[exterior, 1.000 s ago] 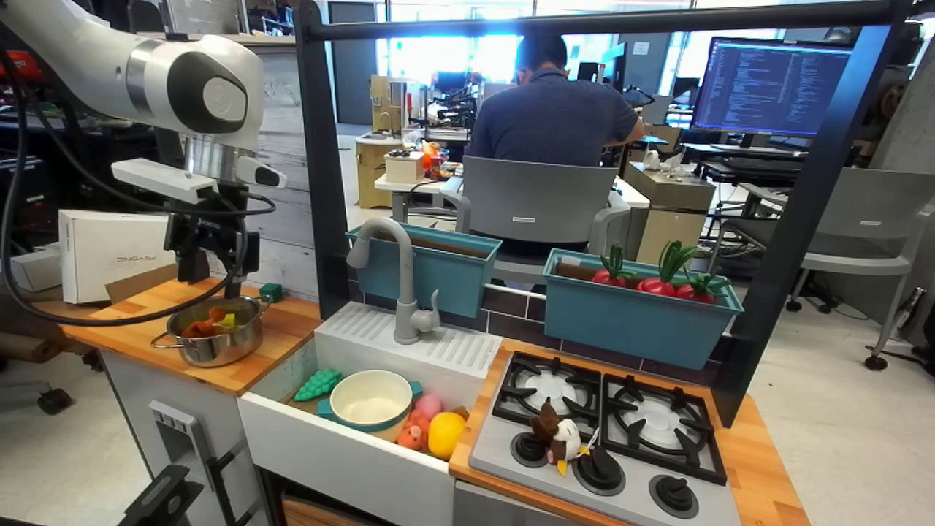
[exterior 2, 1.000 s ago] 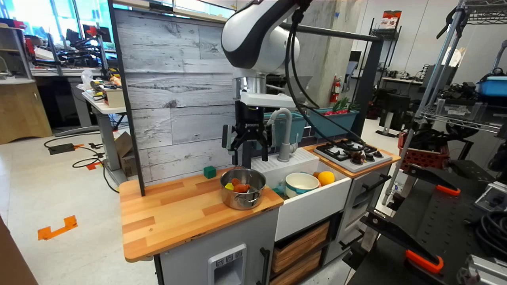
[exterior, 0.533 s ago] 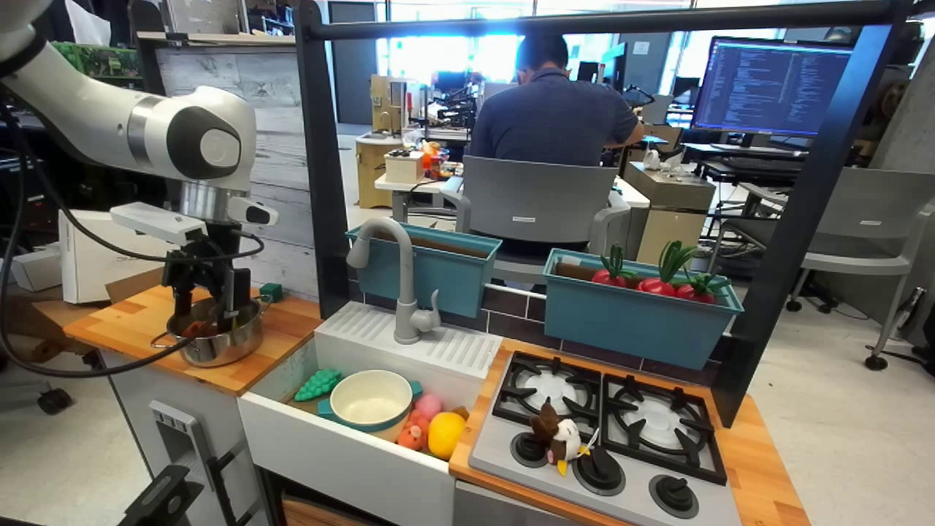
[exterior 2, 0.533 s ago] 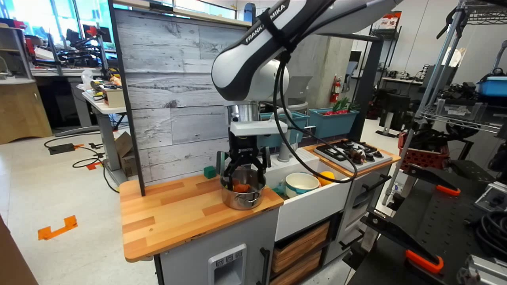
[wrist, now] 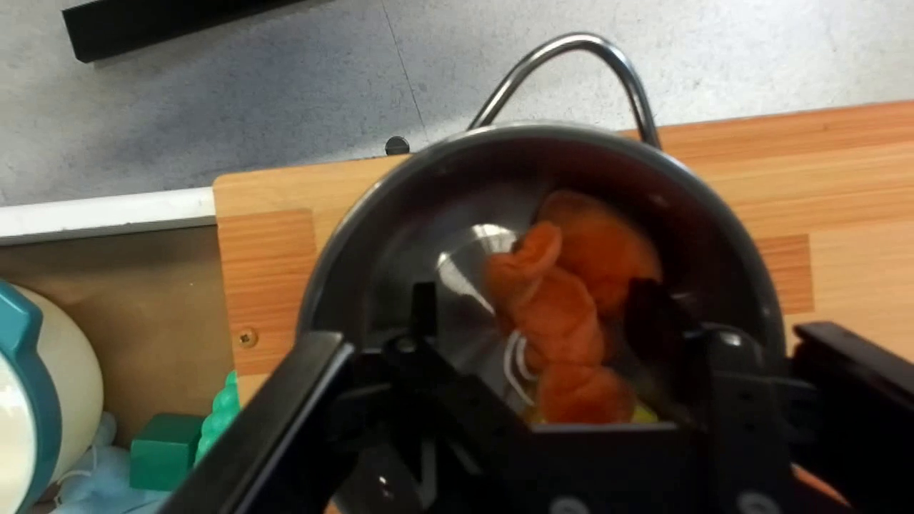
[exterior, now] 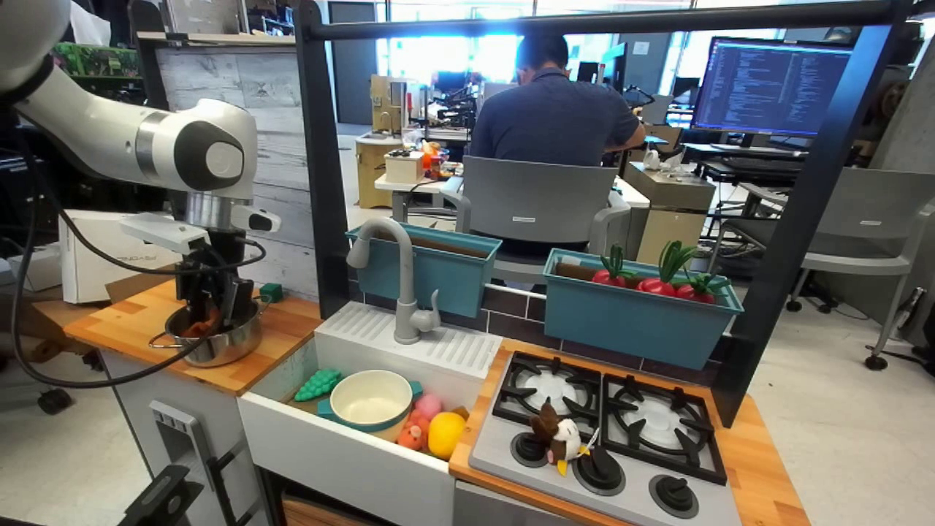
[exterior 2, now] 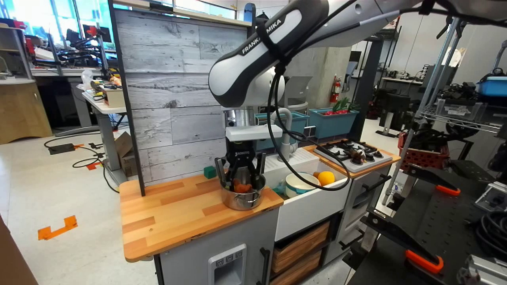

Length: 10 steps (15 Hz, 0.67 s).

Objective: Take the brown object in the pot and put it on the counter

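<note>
Gripper (wrist: 533, 296) spread, tips inside the pot (exterior 2: 241, 203); brown object (wrist: 560, 318) lies there, between them in the wrist view, nearer the right. I'd centre first, close gently, lift vertically.

Wood bench (exterior 2: 170, 213) carried a silver pot (exterior 2: 237, 200), upright near its edge; green block (exterior 2: 210, 172) sat near the pot.

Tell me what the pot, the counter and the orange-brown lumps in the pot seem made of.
Pot: metal, likely steel; shiny, with mirror glints.
Counter: wood or laminate; smooth, with joined grained blocks.
Lumps: perhaps plush fabric; matte and creased, but blur leaves it open.
</note>
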Motion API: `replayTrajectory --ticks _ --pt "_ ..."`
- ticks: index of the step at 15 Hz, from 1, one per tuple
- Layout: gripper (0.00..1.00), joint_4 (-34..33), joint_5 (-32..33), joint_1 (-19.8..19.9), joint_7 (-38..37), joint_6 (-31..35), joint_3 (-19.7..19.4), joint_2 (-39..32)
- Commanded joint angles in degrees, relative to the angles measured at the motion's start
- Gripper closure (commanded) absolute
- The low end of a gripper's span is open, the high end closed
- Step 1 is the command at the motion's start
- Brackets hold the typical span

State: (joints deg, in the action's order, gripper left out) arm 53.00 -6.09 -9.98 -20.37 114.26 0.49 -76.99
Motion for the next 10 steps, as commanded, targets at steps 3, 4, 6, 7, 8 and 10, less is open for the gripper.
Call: replayTrajectory --ticks 3,4,6,7,8,10 --pt "0.76 -6.4 0.4 0.0 -1.2 -4.3 0.0 -2.2" --pt "0.85 -6.8 0.4 0.1 -1.1 -4.7 0.0 -2.2" --pt "0.99 -6.5 0.0 0.2 -1.0 -4.8 -0.1 -1.6" --pt "1.00 -6.5 -0.2 0.4 -0.6 -5.1 0.1 -1.3" --pt "1.00 -6.2 -0.4 0.6 -0.3 -5.1 0.3 -0.8" --pt "0.99 -5.1 -0.6 0.9 0.6 -4.5 0.7 0.7"
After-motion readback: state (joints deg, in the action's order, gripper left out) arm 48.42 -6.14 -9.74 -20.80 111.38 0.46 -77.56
